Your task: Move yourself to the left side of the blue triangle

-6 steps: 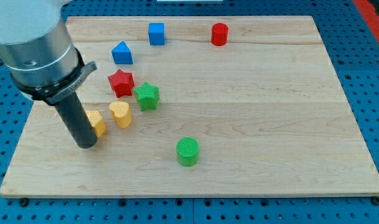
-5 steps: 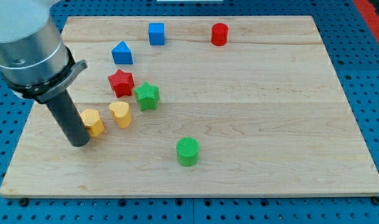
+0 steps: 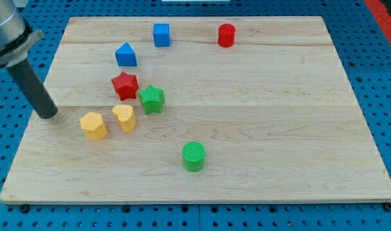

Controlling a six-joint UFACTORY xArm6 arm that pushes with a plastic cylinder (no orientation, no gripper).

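Note:
The blue triangle [image 3: 126,54] stands on the wooden board [image 3: 259,115] at the upper left. My tip [image 3: 48,115] rests on the board near its left edge, well to the view's lower left of the blue triangle. It is left of the yellow hexagon block [image 3: 94,126] and apart from it. The rod rises toward the view's top left.
A red star [image 3: 124,85], a green star [image 3: 152,99] and a yellow heart [image 3: 124,117] cluster below the blue triangle. A blue cube [image 3: 161,34] and a red cylinder [image 3: 226,34] stand near the top edge. A green cylinder [image 3: 194,156] stands lower middle.
My tip has slid left and upward, away from the yellow hexagon, which now shows in full. No block has moved.

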